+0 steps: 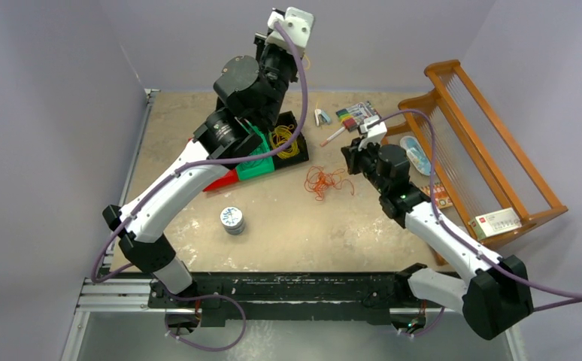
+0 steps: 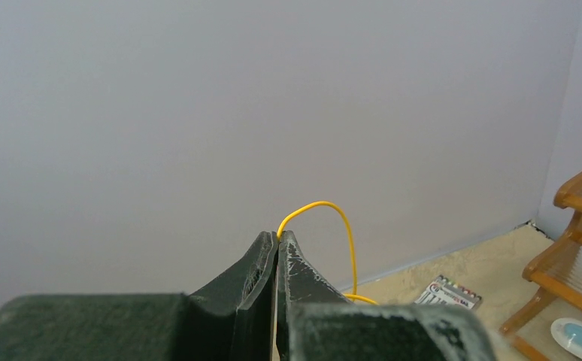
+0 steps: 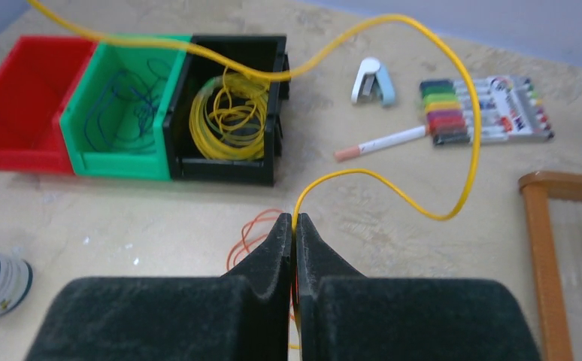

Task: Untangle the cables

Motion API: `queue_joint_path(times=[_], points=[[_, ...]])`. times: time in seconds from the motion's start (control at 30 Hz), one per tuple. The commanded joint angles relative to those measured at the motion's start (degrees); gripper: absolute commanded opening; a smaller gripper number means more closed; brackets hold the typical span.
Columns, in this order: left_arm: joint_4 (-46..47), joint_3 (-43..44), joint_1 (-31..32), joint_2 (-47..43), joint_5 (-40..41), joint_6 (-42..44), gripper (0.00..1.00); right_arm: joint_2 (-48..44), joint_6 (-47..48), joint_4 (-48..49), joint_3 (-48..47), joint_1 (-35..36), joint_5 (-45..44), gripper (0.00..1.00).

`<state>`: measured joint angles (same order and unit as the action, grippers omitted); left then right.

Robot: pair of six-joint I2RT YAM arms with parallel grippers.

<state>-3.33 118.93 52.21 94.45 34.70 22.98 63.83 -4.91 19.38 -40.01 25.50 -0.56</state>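
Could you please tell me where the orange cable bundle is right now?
The orange cable bundle lies on the table right of centre in the top view, just left of the right tool, nearer than the black bin.

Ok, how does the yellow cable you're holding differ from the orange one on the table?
The yellow cable is pinched by the left gripper and the right gripper and hangs in the air; the orange cable lies on the table. The yellow cable runs as one long sweeping strand; the orange cable is a bunch of small tangled loops. Both are thin, flexible wires.
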Motion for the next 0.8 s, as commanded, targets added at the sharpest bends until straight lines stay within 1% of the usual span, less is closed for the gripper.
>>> queue_joint_path(times=[0.0, 0.1, 0.4, 0.77], points=[[3.51, -3.11, -3.49, -4.44, -1.44, -6.89, 0.00, -2.24, 1.62, -4.45, -6.50, 0.17, -3.53, 0.00], [3.51, -5.09, -5.24, -5.28, -1.98, -9.42, 0.00, -3.13, 2.37, -6.37, -9.30, 0.23, -3.87, 0.00], [4.64, -11.81, -6.57, -6.74, -1.74, -13.94, 0.00, -4.94, 5.12, -11.02, -18.26, 0.25, -5.86, 0.00], [5.43, -17.95, -9.23, -6.20, -3.83, -19.92, 0.00, -5.81, 5.28, -11.88, -25.57, 0.15, -3.05, 0.00]])
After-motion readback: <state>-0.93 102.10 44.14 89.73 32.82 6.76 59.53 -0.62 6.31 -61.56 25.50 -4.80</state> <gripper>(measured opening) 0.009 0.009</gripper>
